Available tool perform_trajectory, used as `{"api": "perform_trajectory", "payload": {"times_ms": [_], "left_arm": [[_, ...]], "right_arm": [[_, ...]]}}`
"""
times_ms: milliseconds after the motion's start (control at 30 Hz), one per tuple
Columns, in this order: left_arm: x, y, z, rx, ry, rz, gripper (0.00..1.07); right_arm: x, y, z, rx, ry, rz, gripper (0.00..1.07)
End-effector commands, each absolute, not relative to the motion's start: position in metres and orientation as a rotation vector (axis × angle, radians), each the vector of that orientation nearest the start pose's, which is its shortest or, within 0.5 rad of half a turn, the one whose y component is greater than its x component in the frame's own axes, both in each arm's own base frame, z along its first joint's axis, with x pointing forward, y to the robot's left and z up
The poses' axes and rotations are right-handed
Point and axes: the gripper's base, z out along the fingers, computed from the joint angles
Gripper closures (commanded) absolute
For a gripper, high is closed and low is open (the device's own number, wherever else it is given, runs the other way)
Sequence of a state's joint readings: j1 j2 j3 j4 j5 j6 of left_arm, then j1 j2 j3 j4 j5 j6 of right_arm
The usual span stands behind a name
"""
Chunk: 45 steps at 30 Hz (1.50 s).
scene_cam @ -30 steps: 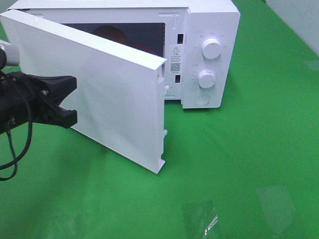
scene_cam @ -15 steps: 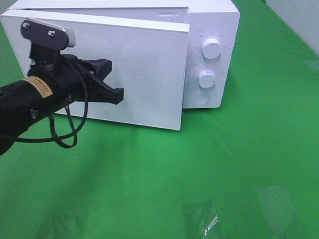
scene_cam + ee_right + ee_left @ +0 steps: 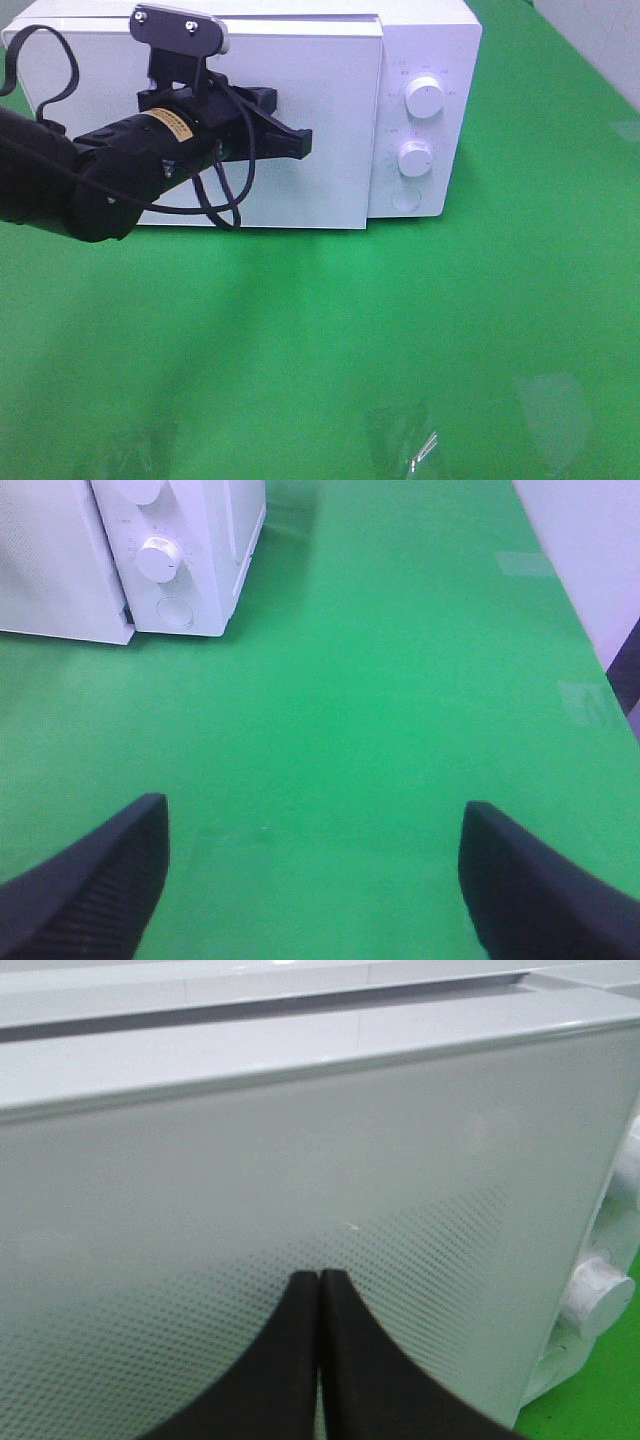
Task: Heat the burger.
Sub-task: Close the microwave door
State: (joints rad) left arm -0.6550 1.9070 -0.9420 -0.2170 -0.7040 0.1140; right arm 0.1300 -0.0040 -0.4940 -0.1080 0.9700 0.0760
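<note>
The burger is hidden; no view shows it. The white microwave stands at the back of the green table, its door nearly shut. My left gripper is shut with nothing in it, and its tips rest against the right part of the door. The left wrist view shows the two black fingertips pressed together on the dotted door panel. My right gripper hangs open over bare green cloth, right of the microwave, and holds nothing.
Two white knobs and a round button sit on the microwave's right panel. Clear tape patches shine on the cloth near the front edge. A pale wall borders the table on the right.
The microwave door has swung from partly open to nearly shut. My left gripper, shut, has moved right and back with it, staying on the door. The right gripper stays still.
</note>
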Motion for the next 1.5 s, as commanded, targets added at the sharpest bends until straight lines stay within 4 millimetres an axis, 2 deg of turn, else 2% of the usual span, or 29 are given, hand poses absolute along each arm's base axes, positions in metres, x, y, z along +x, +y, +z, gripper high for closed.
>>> {"api": "perform_trajectory", "payload": {"times_ms": [33,333,867,1067,1133,1300,1433,1500], "left_arm": [[0.333,-0.242,0.187,0.403,1.708,-0.408,1.07],[0.351,-0.256,0.187,0.397,1.702,-0.421,1.07],[0.363,-0.264,0.18,0.369,1.704,-0.425,1.07],[0.353,-0.274,0.187,0.405,1.711,-0.453,1.07],[0.34,-0.284,0.193,0.469,1.747,-0.475,1.07],[0.329,-0.289,0.195,0.538,1.817,-0.486,1.07],[0.311,-0.288,0.201,0.609,1.914,-0.498,1.07],[0.311,-0.288,0.201,0.609,1.914,-0.498,1.07]], "right_arm": [[-0.004,-0.009,0.283,-0.063,1.917,-0.004,0.31],[-0.004,-0.009,0.283,-0.063,1.917,-0.004,0.31],[-0.004,-0.009,0.283,-0.062,1.917,-0.003,0.31],[-0.004,-0.009,0.283,-0.062,1.917,-0.003,0.31],[-0.004,-0.009,0.283,-0.062,1.918,-0.003,0.31],[-0.004,-0.009,0.283,-0.062,1.918,-0.003,0.31],[-0.004,-0.009,0.283,-0.062,1.918,-0.003,0.31],[-0.004,-0.009,0.283,-0.062,1.918,-0.003,0.31]]}}
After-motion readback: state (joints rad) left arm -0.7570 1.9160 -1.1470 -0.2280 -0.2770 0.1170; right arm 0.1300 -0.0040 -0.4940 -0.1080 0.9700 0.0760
